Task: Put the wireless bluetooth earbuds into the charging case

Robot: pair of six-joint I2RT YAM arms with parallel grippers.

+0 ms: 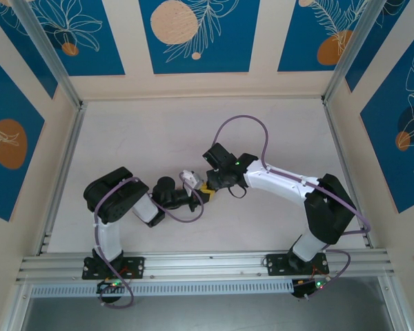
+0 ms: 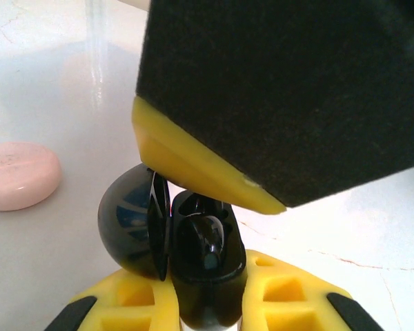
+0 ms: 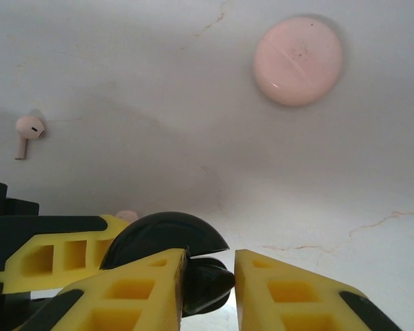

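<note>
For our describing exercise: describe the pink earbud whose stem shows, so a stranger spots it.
On the white table in the right wrist view, find the round pink case, then look far left. The pink earbud lies there by itself, much smaller than the case, with a short stem.

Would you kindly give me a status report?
Left gripper shut on open black case. Right gripper straddles a black piece at it, grip unclear. Pink earbud loose on table. Nothing seen in the way.
</note>
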